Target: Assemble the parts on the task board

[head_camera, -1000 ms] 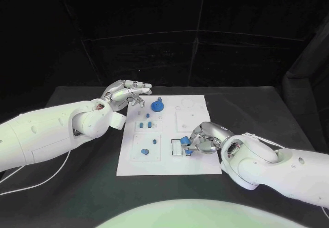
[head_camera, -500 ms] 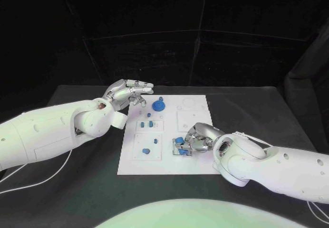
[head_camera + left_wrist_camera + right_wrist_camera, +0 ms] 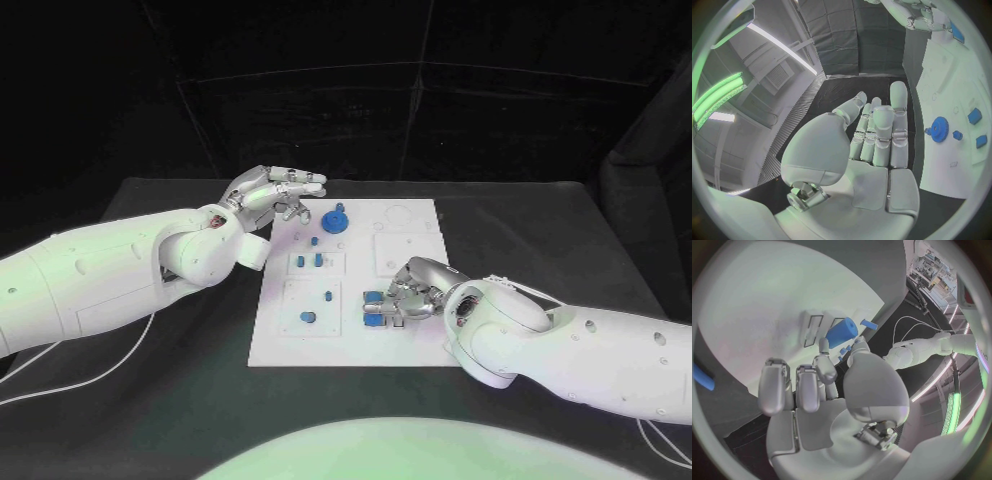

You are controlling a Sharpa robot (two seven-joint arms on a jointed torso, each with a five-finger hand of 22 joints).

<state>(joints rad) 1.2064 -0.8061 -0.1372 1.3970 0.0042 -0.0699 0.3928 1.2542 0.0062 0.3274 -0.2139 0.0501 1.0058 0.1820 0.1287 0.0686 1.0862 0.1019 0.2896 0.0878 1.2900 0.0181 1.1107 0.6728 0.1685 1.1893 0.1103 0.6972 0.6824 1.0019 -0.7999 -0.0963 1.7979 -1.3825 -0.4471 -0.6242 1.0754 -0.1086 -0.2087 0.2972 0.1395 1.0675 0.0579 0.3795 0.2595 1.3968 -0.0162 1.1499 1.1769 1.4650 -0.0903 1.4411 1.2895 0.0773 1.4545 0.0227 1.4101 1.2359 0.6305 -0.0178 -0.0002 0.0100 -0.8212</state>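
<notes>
Blue against the white board (image 3: pixel 411 345), the small block (image 3: pixel 375 297) that I am working with is pinched at the fingertips of my right robot hand (image 3: pixel 404 298), just over the slotted pocket (image 3: pixel 378 318) at the board's near middle. In the right wrist view the block (image 3: pixel 841 331) is showing as a short, thick piece held between the thumb and a finger, right beside the two narrow slots (image 3: pixel 814 329). I judge that I am in the middle of seating this piece, and it is not yet down in its recess.

To do this well, I am thinking about three things. First, lining the block's long side up with the pocket before lowering, since a tilted piece will likely jam on the rim. Second, coming straight down and slowly, letting the block find the walls rather than forcing it. Third, keeping the other fingers off the board, because they are hanging close to the pocket.

My left robot hand (image 3: pixel 274 192) is hovering at the board's far left corner, fingers loosely curled and holding nothing, near the blue gear (image 3: pixel 335 220). Five more blue pieces are lying along the board's left half.
</notes>
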